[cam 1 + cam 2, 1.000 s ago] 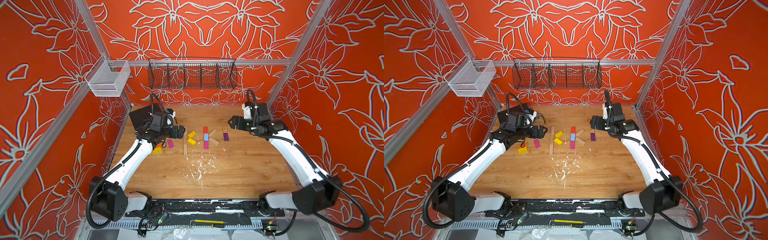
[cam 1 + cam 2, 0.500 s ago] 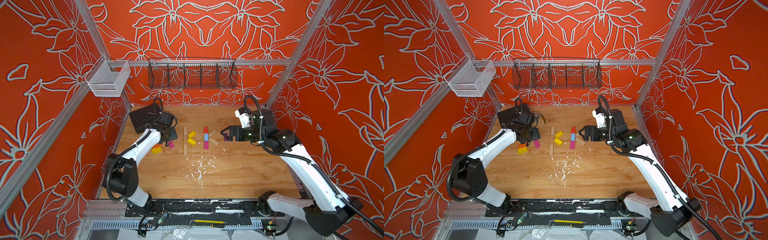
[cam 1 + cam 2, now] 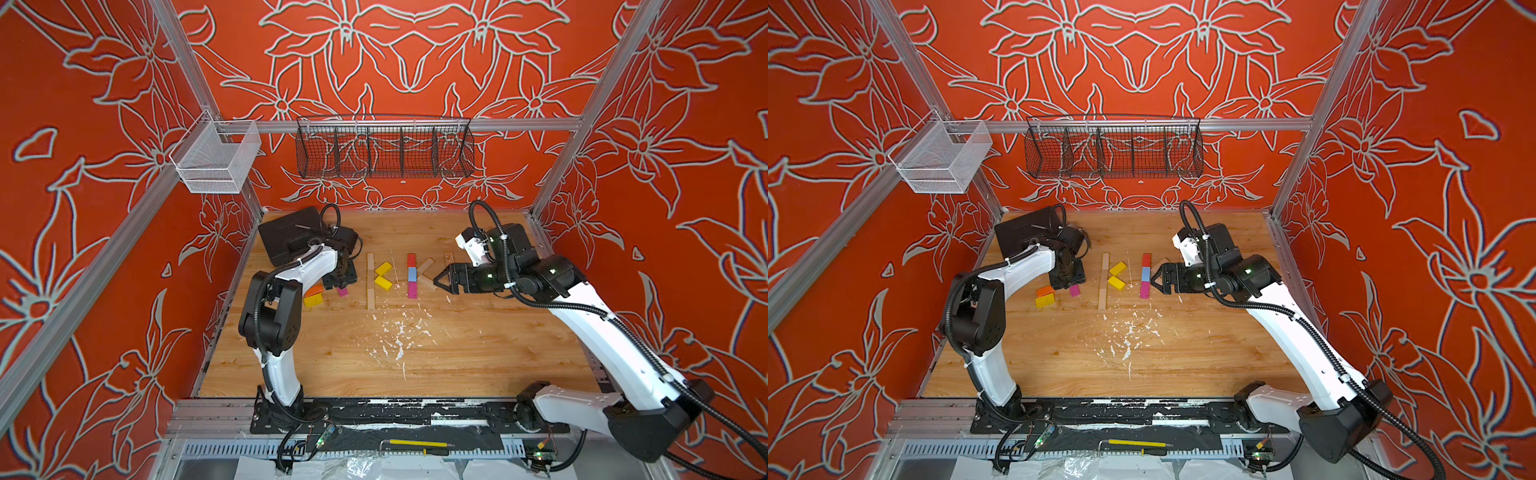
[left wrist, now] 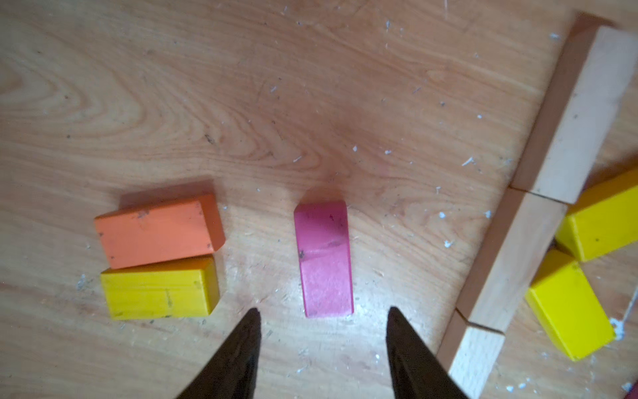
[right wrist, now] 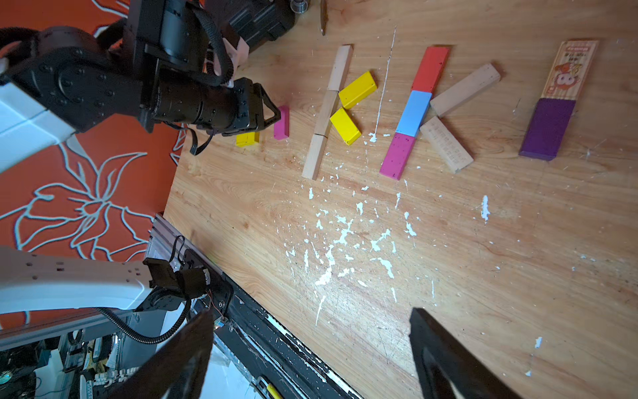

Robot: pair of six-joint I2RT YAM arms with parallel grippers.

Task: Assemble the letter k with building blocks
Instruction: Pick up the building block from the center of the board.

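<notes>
In both top views your left gripper [image 3: 340,286] hangs low over the lone magenta block [image 3: 343,292] near the tabletop's [image 3: 374,365] left edge. Your right gripper [image 3: 439,282] hovers near the red-blue-magenta column [image 3: 411,276], toward the far edge.

In the left wrist view, the jaws flank that block's near end at a narrow gap and do not touch it.

In the right wrist view, the jaws stand wide and hold nothing.

A robotics lab cell: aluminium frame [image 3: 519,124], orange floral walls [image 3: 685,208], wooden tabletop [image 3: 478,357].
</notes>
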